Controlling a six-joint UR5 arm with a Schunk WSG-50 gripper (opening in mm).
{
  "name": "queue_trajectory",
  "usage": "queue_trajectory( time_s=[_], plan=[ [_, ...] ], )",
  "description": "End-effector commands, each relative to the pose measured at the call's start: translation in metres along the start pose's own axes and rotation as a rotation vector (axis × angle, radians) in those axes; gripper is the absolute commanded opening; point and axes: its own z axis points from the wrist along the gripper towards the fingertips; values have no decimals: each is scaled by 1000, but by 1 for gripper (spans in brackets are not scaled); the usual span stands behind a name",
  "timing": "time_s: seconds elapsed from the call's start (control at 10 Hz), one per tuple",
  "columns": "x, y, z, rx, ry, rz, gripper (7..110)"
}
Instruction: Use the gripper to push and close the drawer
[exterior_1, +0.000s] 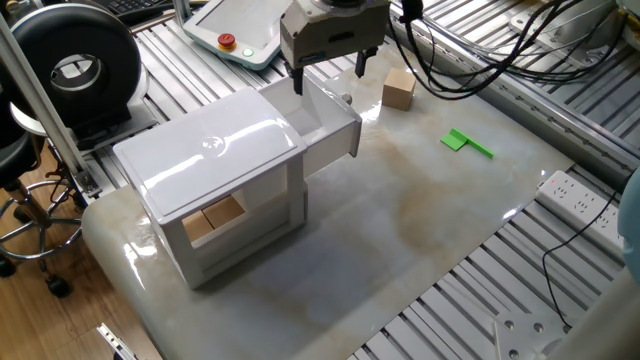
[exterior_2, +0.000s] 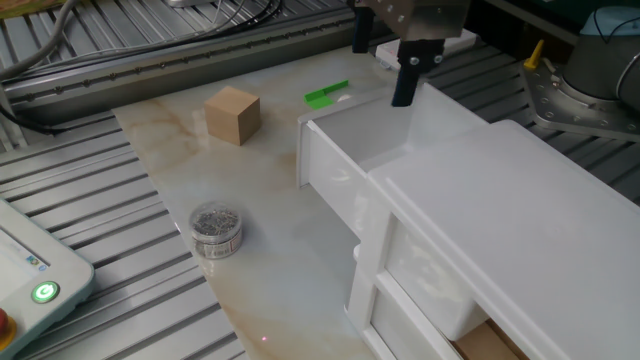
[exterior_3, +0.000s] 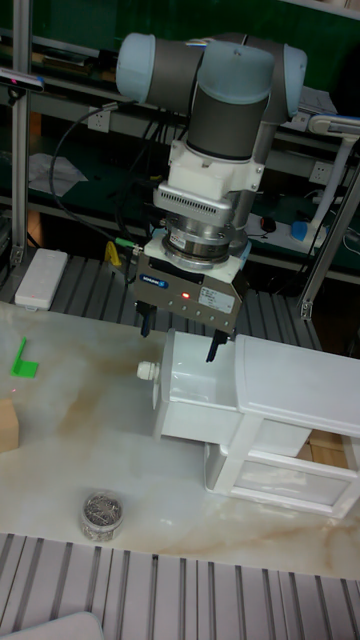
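The white drawer (exterior_1: 330, 128) sticks out open from the glossy white cabinet (exterior_1: 215, 150), its square front panel (exterior_2: 332, 182) facing the table's middle. A small knob (exterior_3: 148, 371) shows on that panel. My grey gripper (exterior_1: 330, 73) hangs open just above the drawer's outer end, with nothing between its dark fingers (exterior_2: 404, 84). In the tall fixed view the gripper (exterior_3: 179, 335) straddles the drawer's (exterior_3: 196, 398) top edge near the front panel, one finger over the tray's inside and the other out past the panel. I cannot tell whether a finger touches the wall.
A wooden cube (exterior_2: 233, 114) and a green piece (exterior_2: 327, 94) lie beyond the drawer front. A small jar of metal bits (exterior_2: 216, 229) stands beside the drawer. Wooden blocks (exterior_1: 215, 218) sit in the cabinet's side opening. A power strip (exterior_1: 580, 200) lies off the table's edge.
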Motion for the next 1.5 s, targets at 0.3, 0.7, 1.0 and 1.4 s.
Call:
queue_trajectory(
  time_s=[0.3, 0.7, 1.0, 1.4],
  plan=[
    [0, 5, -1, -21, 0, -4, 7],
    [0, 2, 0, -8, 1, -244, 7],
    [-2, 0, -1, -2, -4, -141, 7],
    [-2, -4, -2, 10, -2, -106, 7]
  ],
)
